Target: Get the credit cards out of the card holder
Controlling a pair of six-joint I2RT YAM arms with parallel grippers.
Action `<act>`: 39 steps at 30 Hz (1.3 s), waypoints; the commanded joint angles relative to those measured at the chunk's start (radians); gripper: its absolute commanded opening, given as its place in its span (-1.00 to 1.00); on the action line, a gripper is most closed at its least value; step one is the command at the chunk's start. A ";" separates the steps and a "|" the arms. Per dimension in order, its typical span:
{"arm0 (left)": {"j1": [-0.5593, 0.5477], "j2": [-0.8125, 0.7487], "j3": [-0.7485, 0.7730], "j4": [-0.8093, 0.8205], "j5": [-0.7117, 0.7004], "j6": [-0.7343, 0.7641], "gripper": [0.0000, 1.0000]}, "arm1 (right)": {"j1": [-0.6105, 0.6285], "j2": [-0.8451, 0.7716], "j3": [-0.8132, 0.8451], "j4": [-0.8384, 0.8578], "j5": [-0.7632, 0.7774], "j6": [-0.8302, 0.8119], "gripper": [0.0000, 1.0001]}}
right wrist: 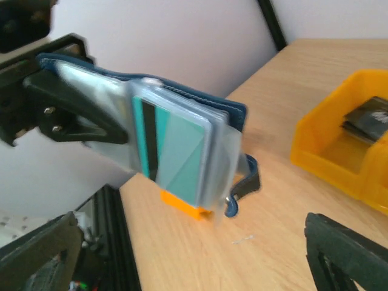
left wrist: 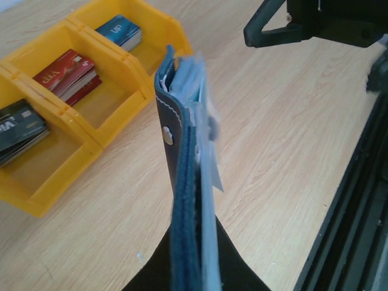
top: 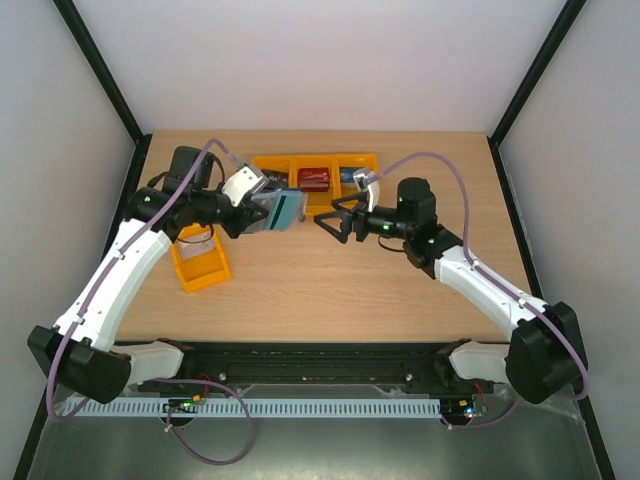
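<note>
The pale wood table (top: 330, 290) stood boxed in by plain white walls, with black frame posts running up the corners. A row of orange bins (top: 270, 165) sat toward its far side, and a single orange bin (top: 200, 262) lay nearer my left arm. My left claw (top: 258, 216) was clamped on the card holder (top: 285, 210), which hung in the air just in front of the row, its sleeves turned toward the right arm. The right claw (top: 335, 222) stood just beside the holder with its fingers spread apart, touching nothing.

Through the clear outer sleeve, my right wrist camera showed a teal card (right wrist: 182, 151) with a dark stripe. I could not tell how many more cards lay behind it. The snap tab (right wrist: 248, 179) dangled below, blurred. On the left wrist camera the holder was edge-on and covered that claw's fingers. Stacked cards (left wrist: 66, 74) lay in the row's compartments, the red ones printed "VIP".
</note>
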 commanded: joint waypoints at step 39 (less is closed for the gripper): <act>0.123 -0.030 0.002 0.113 0.292 -0.180 -0.09 | 0.187 0.181 0.213 -0.233 0.312 0.085 -0.97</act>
